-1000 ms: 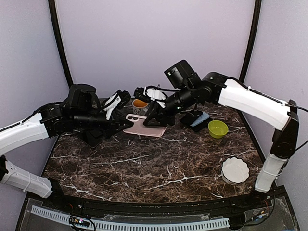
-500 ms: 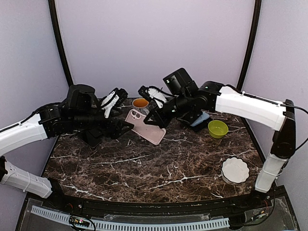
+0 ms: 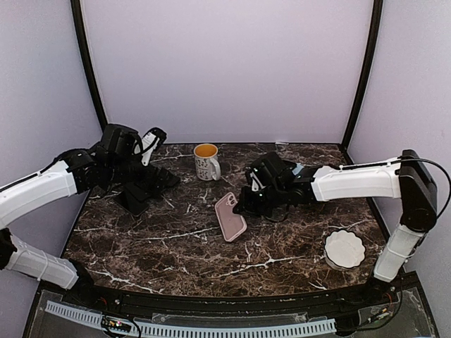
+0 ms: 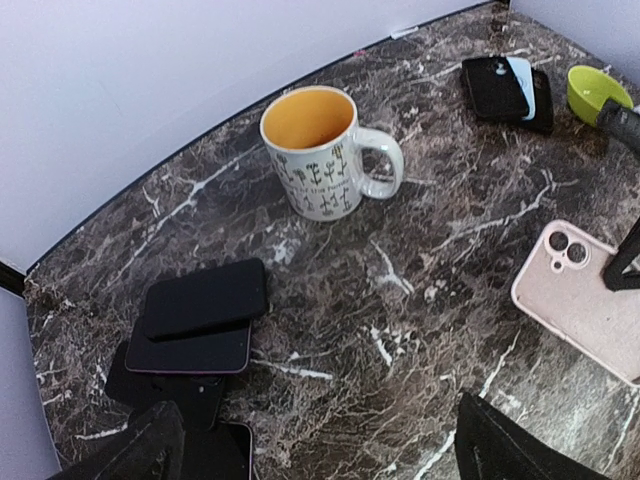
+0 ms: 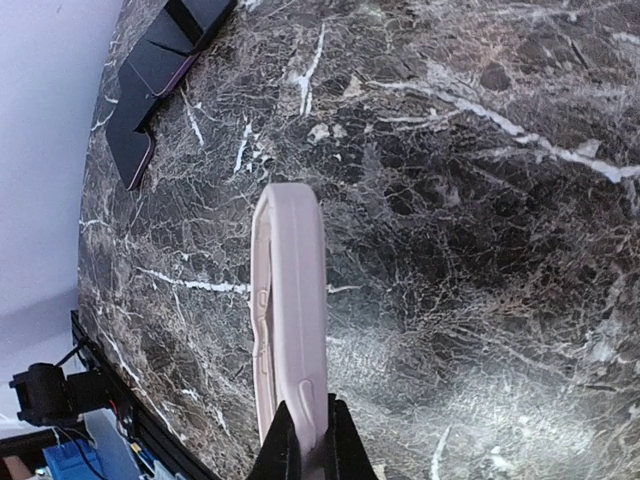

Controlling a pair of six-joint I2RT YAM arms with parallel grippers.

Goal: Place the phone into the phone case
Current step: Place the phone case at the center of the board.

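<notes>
You have the matte pink, round-cornered phone case (image 3: 230,217) pinched edgewise in the right gripper (image 5: 308,432), low over the veined marble table (image 3: 176,246). Left gripper (image 4: 318,440), clamped a second ago, now gapes wide near glossy black phones (image 4: 205,310).

On your left wrist view, the pink case (image 4: 585,300) runs off the frame at 4 o'clock, the green bowl (image 4: 598,88) is partly hidden at 2 o'clock, and the phone stack (image 4: 200,320) slips out at 7 o'clock.
</notes>
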